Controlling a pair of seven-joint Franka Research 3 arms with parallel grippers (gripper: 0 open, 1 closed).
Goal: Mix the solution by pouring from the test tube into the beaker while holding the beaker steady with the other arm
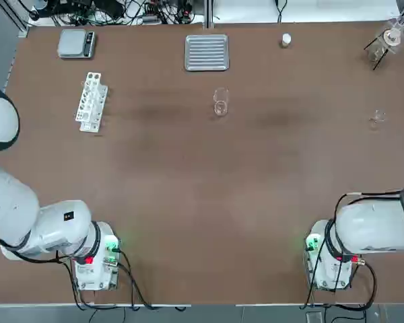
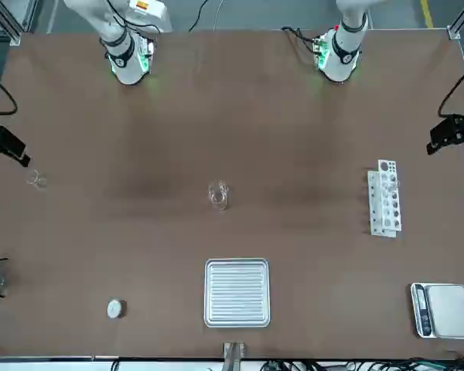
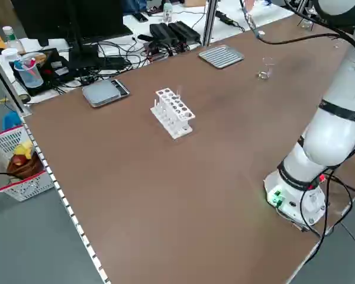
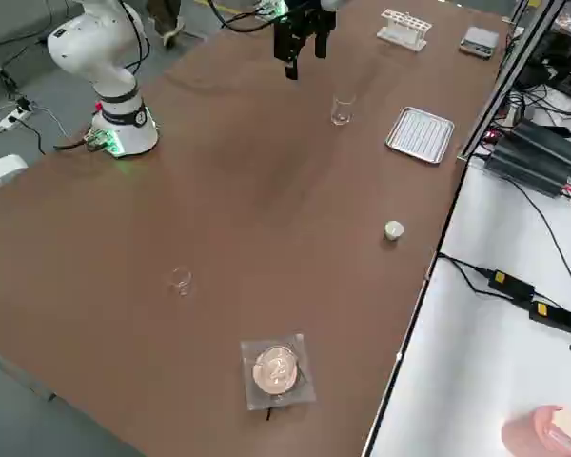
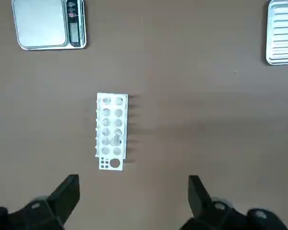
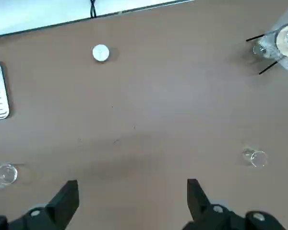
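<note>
Left gripper fingers spread above rack; beaker untouched.

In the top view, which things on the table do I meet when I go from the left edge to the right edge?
Scale → test tube rack → ribbed metal tray → beaker → small white cap → tiny glass vessel → flask on its dark stand.
</note>
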